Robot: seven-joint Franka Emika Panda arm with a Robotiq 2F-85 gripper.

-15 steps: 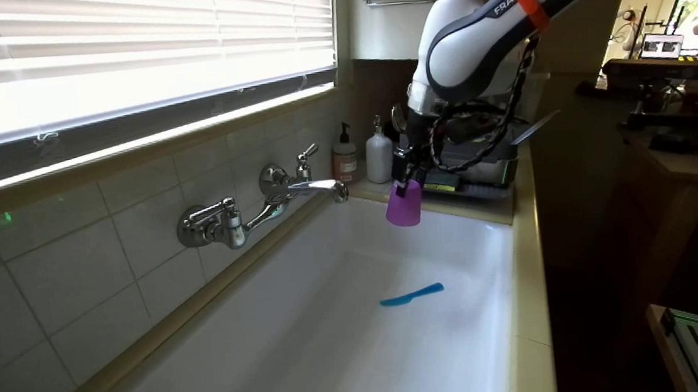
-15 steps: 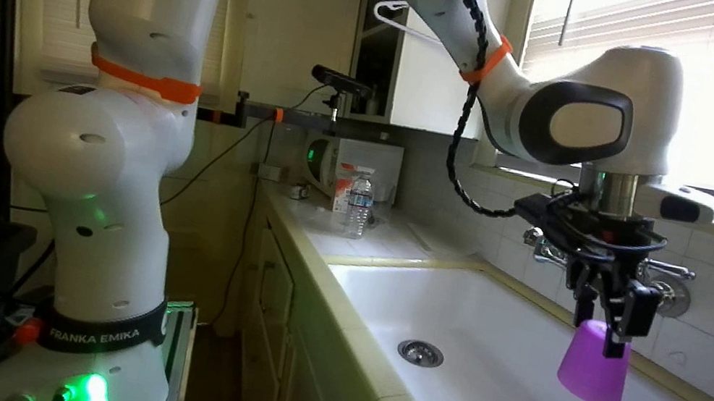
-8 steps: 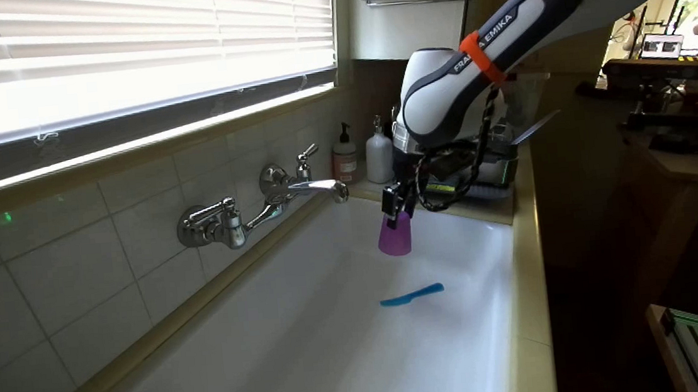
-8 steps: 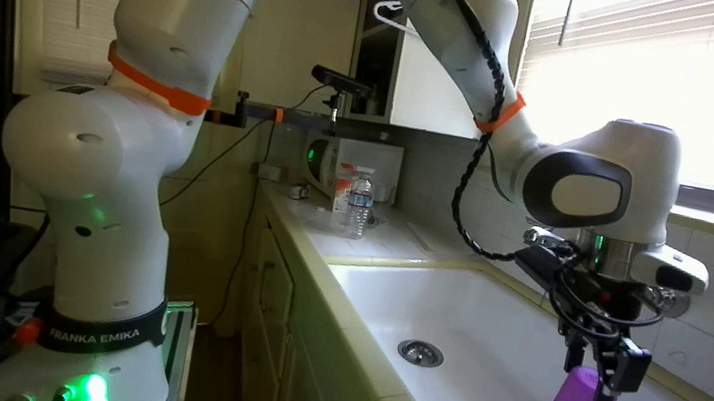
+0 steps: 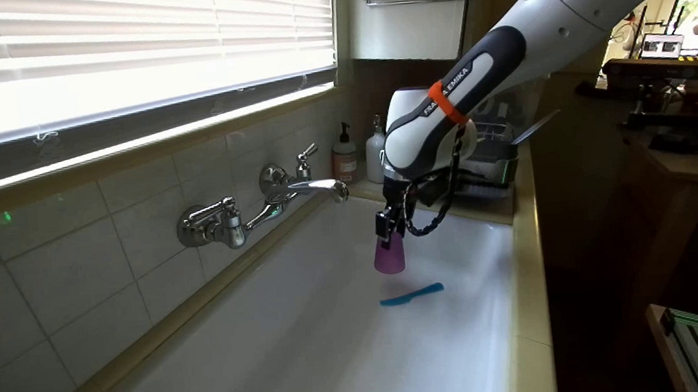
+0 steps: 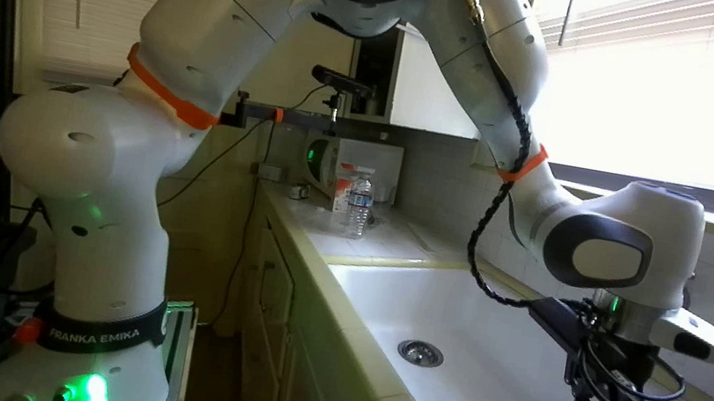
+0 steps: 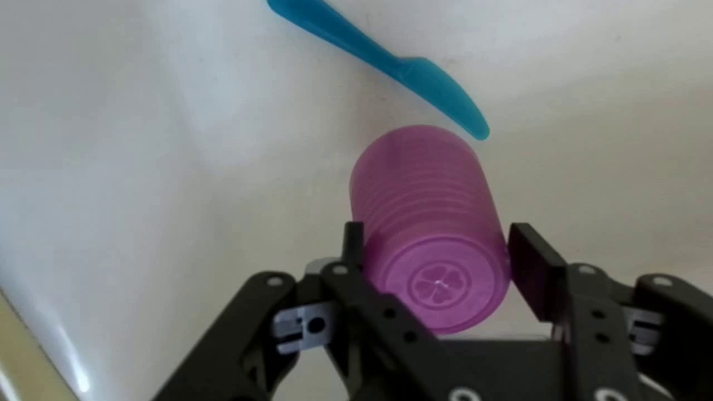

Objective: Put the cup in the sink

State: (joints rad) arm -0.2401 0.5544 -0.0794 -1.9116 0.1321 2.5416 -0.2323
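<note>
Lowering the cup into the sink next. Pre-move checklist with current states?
1. Cup held: ok; the jaws are closed on it, one on each side in the wrist view.
2. Cup over the sink: ok; inside the rim in both exterior views.
3. Clear of the faucet: ok; a gap shows in an exterior view.
4. Cup mouth up: not ok; base up, mouth down.
5. Landing spot clear: cannot tell; a blue knife lies on the basin floor, close to the cup in the wrist view.
6. Height left to the floor: cannot tell from these angles.
</note>
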